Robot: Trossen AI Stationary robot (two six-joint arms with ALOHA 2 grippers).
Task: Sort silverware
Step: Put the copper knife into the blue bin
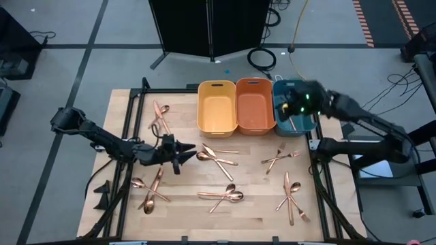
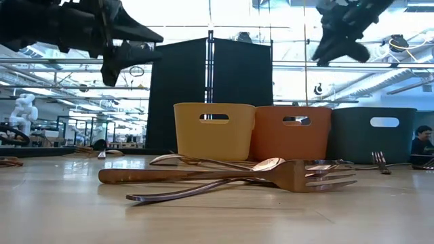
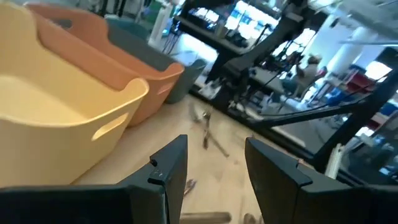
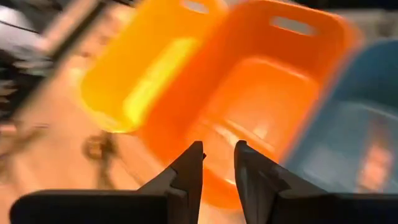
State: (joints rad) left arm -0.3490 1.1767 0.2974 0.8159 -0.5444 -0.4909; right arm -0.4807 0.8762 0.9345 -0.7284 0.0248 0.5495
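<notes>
**Kid:** Silverware [image 1: 219, 157] is all over the wooden table [image 1: 259, 211]! Shiny copper spoons and forks lie in little heaps. One heap is by the far left corner, one near the middle, one low on the left, one near the front middle, and two on the right.

**Friend:** Is any in the bins?

**Kid:** One piece shows inside the teal bin [image 1: 303, 125]. The yellow bin [image 1: 216, 107] and the orange bin [image 1: 255, 106] look bare inside. All three stand side by side, touching, at the far edge.

**Friend:** Where is the left gripper [image 1: 181, 154]?

**Kid:** It hangs in the air over the table's left half, just beside the middle heap. Its two fingers [image 3: 169, 163] are spread apart with nothing between them.

**Friend:** And the right gripper [image 1: 291, 103]?

**Kid:** It is up high, over the teal bin. Its fingers [image 4: 190, 167] have a small gap between them and hold nothing (that picture is very smeary).

**Friend:** What is closest to the low camera?

**Kid:** A fork [image 2: 298, 174] lying flat across other pieces, in front of the bins.
</notes>
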